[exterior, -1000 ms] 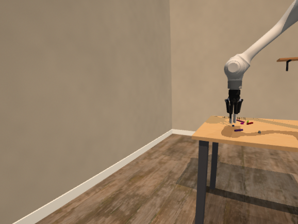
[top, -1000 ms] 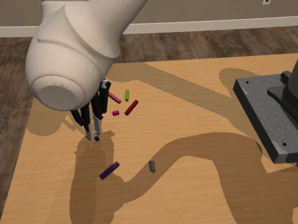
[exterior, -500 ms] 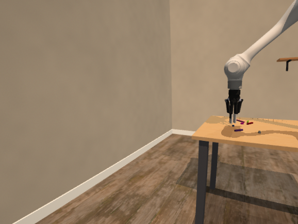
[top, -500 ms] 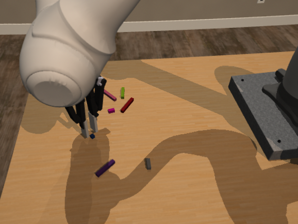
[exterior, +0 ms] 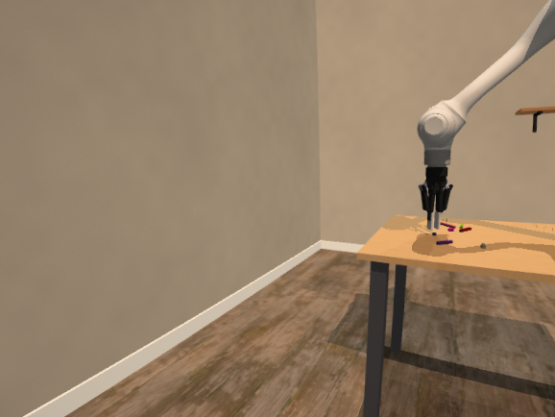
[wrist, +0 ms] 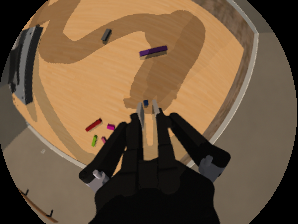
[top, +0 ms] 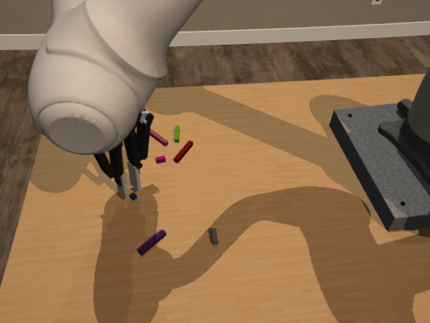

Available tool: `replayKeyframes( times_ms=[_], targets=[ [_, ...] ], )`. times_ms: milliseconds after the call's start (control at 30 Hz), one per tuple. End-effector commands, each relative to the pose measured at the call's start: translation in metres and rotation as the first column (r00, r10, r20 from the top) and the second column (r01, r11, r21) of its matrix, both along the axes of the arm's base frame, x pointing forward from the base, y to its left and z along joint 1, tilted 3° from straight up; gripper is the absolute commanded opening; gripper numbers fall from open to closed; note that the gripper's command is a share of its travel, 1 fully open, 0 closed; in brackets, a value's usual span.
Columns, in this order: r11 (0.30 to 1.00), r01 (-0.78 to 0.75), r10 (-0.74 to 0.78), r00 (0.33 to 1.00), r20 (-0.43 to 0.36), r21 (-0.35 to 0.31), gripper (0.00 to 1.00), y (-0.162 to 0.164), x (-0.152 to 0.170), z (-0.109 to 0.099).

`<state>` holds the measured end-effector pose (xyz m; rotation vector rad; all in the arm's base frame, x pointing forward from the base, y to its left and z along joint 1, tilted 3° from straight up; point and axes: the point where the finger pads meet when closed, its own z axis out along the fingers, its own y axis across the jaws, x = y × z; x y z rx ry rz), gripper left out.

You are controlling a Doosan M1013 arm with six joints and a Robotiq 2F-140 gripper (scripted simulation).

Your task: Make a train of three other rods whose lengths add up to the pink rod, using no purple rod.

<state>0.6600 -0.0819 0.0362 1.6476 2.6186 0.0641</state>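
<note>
Tool (top: 129, 191) hovering over the little blue rod (top: 133, 196), with little margin for error

The fingers are standing narrowly apart and gripping nothing, while the blue rod is lying on the tabletop (top: 260, 167) just beneath their tips, slightly off to one side. Coming down like this, one fingertip is likely risking landing on the rod and flicking it away. The grey rod (top: 213, 236) and lime rod (top: 177, 133), probably its partners, are lying well apart.
</note>
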Motion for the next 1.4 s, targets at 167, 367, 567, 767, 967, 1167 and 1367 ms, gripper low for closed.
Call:
replayKeyframes(
  times_ms=[167, 367, 567, 767, 967, 1167, 1367],
  targets=[
    [1.0, 0.0, 0.0, 1.0, -0.009, 0.001, 0.15, 0.0016, -0.0044, -0.006],
    [1.0, 0.0, 0.0, 1.0, -0.009, 0.001, 0.15, 0.0016, -0.0044, -0.006],
    [1.0, 0.0, 0.0, 1.0, -0.009, 0.001, 0.15, 0.0016, -0.0044, -0.006],
    [1.0, 0.0, 0.0, 1.0, -0.009, 0.001, 0.15, 0.0016, -0.0044, -0.006],
    [1.0, 0.0, 0.0, 1.0, -0.009, 0.001, 0.15, 0.0021, -0.006, -0.0061],
    [1.0, 0.0, 0.0, 1.0, -0.009, 0.001, 0.15, 0.003, -0.0091, -0.0063],
    [1.0, 0.0, 0.0, 1.0, -0.009, 0.001, 0.15, 0.0031, -0.0094, -0.0063]
  ],
)
